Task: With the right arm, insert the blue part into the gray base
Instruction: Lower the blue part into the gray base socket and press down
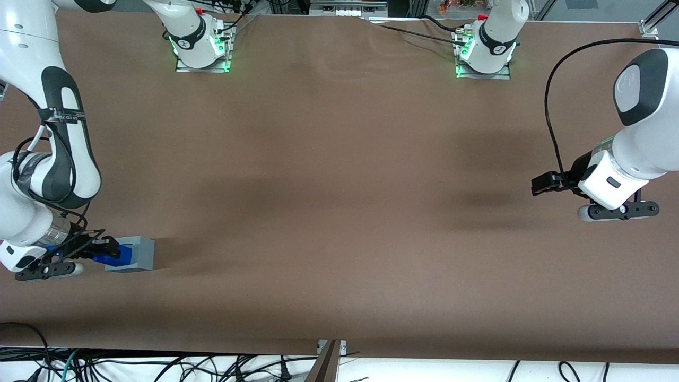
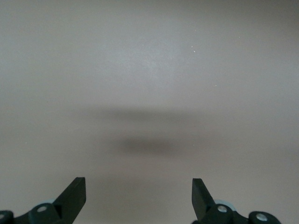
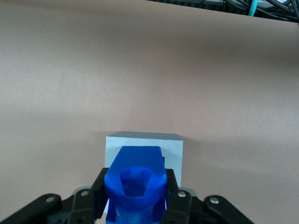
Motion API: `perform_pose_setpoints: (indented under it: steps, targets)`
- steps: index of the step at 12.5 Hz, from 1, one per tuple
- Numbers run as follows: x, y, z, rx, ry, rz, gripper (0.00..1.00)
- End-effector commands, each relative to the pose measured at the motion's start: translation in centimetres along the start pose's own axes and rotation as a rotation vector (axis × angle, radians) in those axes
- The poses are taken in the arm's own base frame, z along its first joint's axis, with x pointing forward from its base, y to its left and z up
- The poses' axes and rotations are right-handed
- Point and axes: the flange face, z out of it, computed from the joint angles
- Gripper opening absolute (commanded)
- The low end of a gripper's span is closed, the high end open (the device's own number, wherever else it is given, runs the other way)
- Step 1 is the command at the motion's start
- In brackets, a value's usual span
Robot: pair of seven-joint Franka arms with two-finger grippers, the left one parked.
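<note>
The gray base (image 1: 133, 253) stands on the brown table toward the working arm's end, near the front edge. The blue part (image 1: 110, 257) is held upright with its tip against or just inside the base's top; how deep it sits I cannot tell. My right gripper (image 1: 101, 249) is shut on the blue part. In the right wrist view the blue part (image 3: 135, 184) fills the space between the black fingers (image 3: 100, 189), with the light-gray base (image 3: 173, 151) right ahead of it and partly covered by it.
The brown table cover (image 1: 339, 201) spreads wide toward the parked arm's end. Two arm mounts with green lights (image 1: 201, 50) stand at the table's back edge. Cables (image 1: 159, 366) lie below the front edge.
</note>
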Motion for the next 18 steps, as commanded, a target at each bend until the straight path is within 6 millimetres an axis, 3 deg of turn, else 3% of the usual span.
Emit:
perform_pose_setpoints:
  steps: [1,18]
  targets:
    - [-2.0,0.7,6.0,0.014,-0.079,0.001,0.25]
    - [-1.5,0.2,4.2,0.008,-0.098,-0.018,0.25]
